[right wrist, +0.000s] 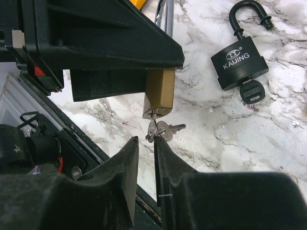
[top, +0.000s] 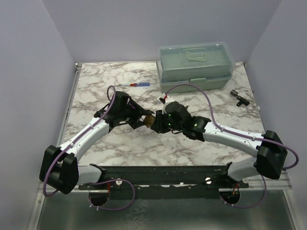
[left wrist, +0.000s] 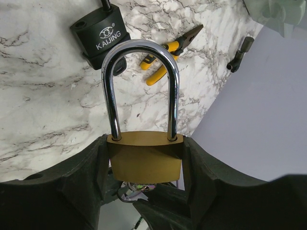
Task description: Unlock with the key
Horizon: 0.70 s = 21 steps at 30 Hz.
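My left gripper (left wrist: 144, 143) is shut on the body of a brass padlock (left wrist: 144, 160) with its silver shackle closed, holding it above the table. In the right wrist view the padlock (right wrist: 159, 93) points its keyhole down. The key (right wrist: 152, 128) is in the keyhole, and a second key (right wrist: 169, 128) of the bunch hangs beside it. My right gripper (right wrist: 145, 140) sits just below the keys with its fingers a narrow gap apart; the right fingertip (right wrist: 157, 141) touches the bunch. In the top view both grippers, left (top: 141, 120) and right (top: 158, 122), meet mid-table.
A black KAIJING padlock (right wrist: 240, 64) with a black-headed key (right wrist: 252, 91) lies on the marble. Yellow-handled pliers (left wrist: 168, 60) lie beyond it. A red-and-blue screwdriver (top: 136, 85), a green box (top: 196, 67) and a small black part (top: 238, 97) sit at the back.
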{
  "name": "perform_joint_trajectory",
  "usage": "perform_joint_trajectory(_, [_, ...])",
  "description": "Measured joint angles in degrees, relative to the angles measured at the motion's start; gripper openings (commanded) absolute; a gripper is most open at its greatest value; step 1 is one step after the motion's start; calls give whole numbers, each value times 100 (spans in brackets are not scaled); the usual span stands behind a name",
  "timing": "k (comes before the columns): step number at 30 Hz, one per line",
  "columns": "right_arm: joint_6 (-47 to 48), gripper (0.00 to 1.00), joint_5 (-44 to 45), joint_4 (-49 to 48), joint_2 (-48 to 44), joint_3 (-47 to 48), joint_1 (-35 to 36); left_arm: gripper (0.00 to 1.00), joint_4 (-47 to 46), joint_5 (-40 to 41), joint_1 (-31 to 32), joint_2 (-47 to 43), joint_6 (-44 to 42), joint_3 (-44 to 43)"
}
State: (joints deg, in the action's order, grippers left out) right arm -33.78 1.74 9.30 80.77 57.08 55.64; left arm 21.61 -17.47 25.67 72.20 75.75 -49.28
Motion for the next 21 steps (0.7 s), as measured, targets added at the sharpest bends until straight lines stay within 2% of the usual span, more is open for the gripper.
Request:
perform_joint_trajectory(8, [-33, 13, 7, -26, 101, 0, -11, 0, 57, 85, 105, -68, -116, 0])
perform_joint_trajectory(12, [-79, 1, 57, -70, 109, 0, -11, 0, 109, 192, 109, -170, -170, 0])
perform_joint_trajectory(18, [-127, 1, 140, -107, 109, 0, -11, 0, 120, 358, 164, -254, -245, -2])
perform_joint_trajectory(20, [-120, 8, 140, -109, 109, 0, -11, 0, 122, 393, 184, -260, -306, -15])
perform_joint_trajectory(21, [-116, 15, 138, -111, 107, 0, -11, 0, 122, 407, 186, -262, -339, -24])
